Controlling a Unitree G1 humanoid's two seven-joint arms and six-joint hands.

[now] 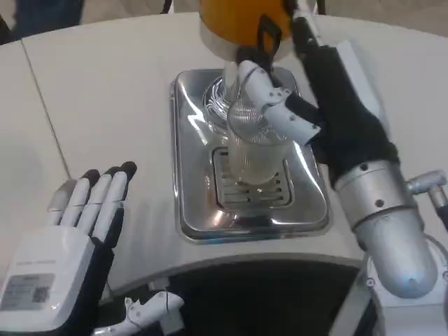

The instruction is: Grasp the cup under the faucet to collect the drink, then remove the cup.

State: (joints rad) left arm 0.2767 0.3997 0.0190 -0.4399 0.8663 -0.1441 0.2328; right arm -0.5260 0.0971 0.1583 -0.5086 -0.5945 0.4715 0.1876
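Fingers (105,192) of the left robot hand (66,245) are stretched out straight and a little apart, with black tips, and they hold nothing. This robot hand is raised at the near left, its white back turned up, above the white tabletop (105,98). A small grey label is on the back of it, but the print is too blurred to read.

On the near right the silver forearm (385,224) of the right arm goes up and away toward the middle of the picture. A black sleeve covers its wrist.

In the middle, a shiny metal drip tray (192,203) lies on the tabletop. It has a slotted grille (227,189) in its near half. On this grille stands the cup (252,157), clear and upright. If there is drink inside I cannot tell, because the wall is transparent and full of reflections.

The right robot hand (269,105) comes to the cup from the right side and its white fingers are spread above the cup, so it does not grip the cup.

Behind the cup, at the far edge, there is the orange drink dispenser (234,21) on a pale base. A black tap lever (268,35) hangs on its front, directly over the cup
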